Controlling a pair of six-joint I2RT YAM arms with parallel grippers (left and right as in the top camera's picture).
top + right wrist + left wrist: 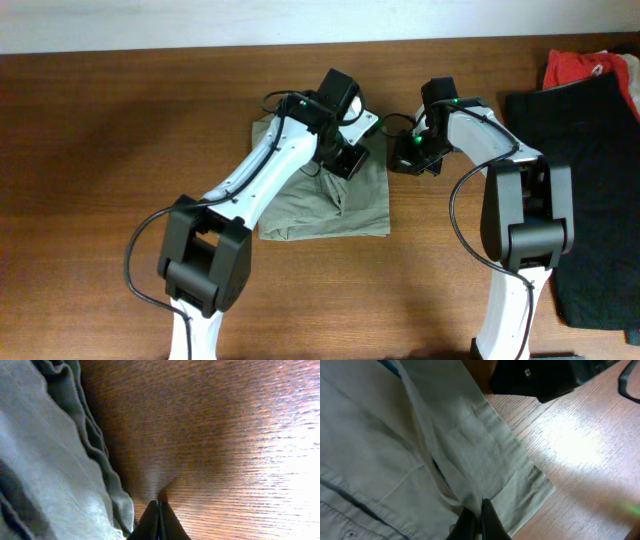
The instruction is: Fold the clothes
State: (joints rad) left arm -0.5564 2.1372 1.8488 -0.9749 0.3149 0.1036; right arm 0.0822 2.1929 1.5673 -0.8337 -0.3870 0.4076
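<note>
1. Nearest the camera's lower edge, the bases of the 2 arms stand on the wooden table (100,150), the left one lower left and the right one lower right; both arms reach up toward the middle of the table.
2. Between them lie the khaki shorts (340,210), folded into a rough rectangle at the centre; the near edge is fairly straight, and a crease runs down the middle of the cloth.
3. The left gripper (348,160) hangs over the far right part of the shorts; in the left wrist view its fingertips (481,510) are pressed together right at the cloth (470,435), where a long folded strip with a hemmed end lies across the garment and out over the bare wood; whether any fabric is pinched between them cannot be told.
4. The right gripper (408,158) sits just beside the shorts' right edge, over bare table; in the right wrist view its fingertips (159,506) are closed on nothing and point at the wood, with the shorts' stacked, rippled edge (45,460) to the left of them.
5. The 2 grippers are near each other, apart, with the shorts' upper right corner between them.
6. Farther right, well apart from the khaki pair, the black shorts (590,200) are spread along the table's right side.
7. At the far right corner a red-orange garment (575,68) lies bunched, touching the top of the black shorts.
8. Beyond the table's far edge runs a pale wall (200,20).
</note>
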